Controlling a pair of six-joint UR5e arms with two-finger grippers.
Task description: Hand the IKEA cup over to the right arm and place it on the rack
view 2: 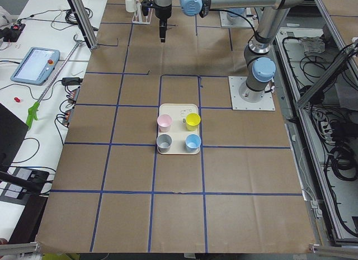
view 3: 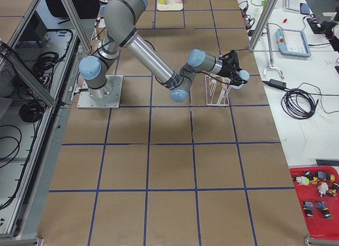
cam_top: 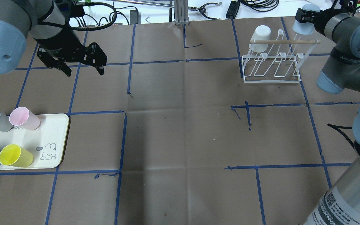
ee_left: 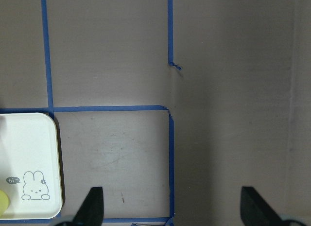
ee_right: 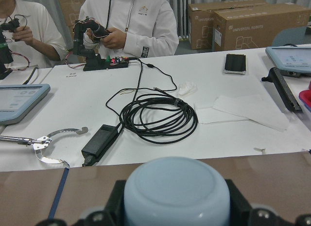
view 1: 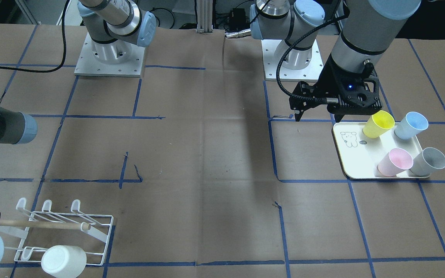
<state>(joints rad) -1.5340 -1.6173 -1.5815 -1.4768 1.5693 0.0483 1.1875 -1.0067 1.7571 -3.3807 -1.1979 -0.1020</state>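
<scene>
Overhead exterior, table (cam_top: 180, 131): brown paper marked off in blue tape. The middle is wide and bare, and the far edge runs close behind the rack.
Right arm (cam_top: 342, 67): reaches into the far right corner, by far the nearer arm to the rack.
Left arm (cam_top: 42, 25): over the far left, well apart from the rack.
Tray (cam_top: 55, 131): cream, at the near left, carrying pastel cups (cam_top: 24, 118).
Rack (cam_top: 270, 81): white wire. A white cup (cam_top: 260, 37) sits upturned on its far left prong, and the other prongs are bare.
Dowel (cam_top: 283, 41): lies across the rack's top.
Left claw (cam_top: 84, 73): jaws wide apart and holding nothing.
Right claw (cam_top: 305, 15): closed on the sides of the pale blue cup (ee_right: 176, 192).
Cup's place: aloft just past the dowel's right end, on the rack's far side. It seems base up, though the angle is poor.
Coming move: the bare prongs lie toward the robot and slightly left, so the dowel is probably the edge to clear.
</scene>
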